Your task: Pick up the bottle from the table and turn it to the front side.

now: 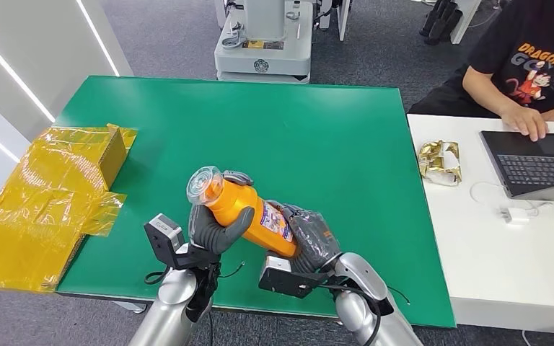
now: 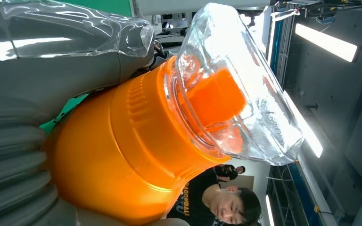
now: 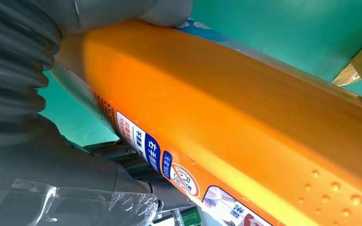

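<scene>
The orange plastic bottle (image 1: 242, 209) with a clear domed cap (image 1: 205, 183) is lifted above the green table (image 1: 317, 137), tilted so its cap end points up and away toward the robot's left while its base end angles down toward the right. Through the transparent cap an orange spout (image 2: 214, 96) shows. A printed label (image 1: 277, 223) with blue, white and red panels runs along the lower body. The neck end sits in the left hand (image 1: 216, 227); the base end sits in the right hand (image 1: 310, 241).
</scene>
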Robot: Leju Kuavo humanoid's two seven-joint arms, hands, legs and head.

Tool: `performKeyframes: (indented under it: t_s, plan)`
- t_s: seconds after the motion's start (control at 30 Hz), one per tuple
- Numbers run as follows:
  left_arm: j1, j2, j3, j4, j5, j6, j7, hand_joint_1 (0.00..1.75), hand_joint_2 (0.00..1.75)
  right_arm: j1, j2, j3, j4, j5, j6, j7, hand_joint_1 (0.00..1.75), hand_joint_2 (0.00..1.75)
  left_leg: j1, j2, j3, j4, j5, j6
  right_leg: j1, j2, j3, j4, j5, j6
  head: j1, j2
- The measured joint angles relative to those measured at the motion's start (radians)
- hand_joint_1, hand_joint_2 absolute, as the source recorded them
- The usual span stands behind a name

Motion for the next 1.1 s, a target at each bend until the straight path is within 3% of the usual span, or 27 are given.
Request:
performKeyframes:
  t_s: [1.1]
  plan:
    - [0.0, 0.0, 0.0, 0.0, 0.0, 0.0, 0.0, 1.06, 1.75, 0.0, 0.0, 0.0, 0.0, 0.0, 0.0, 0.0, 1.75, 1.75, 0.0, 0.0, 0.0, 0.0, 0.0, 0.0, 0.0, 0.0, 0.0, 0.0, 0.0, 0.0, 0.0, 0.0]
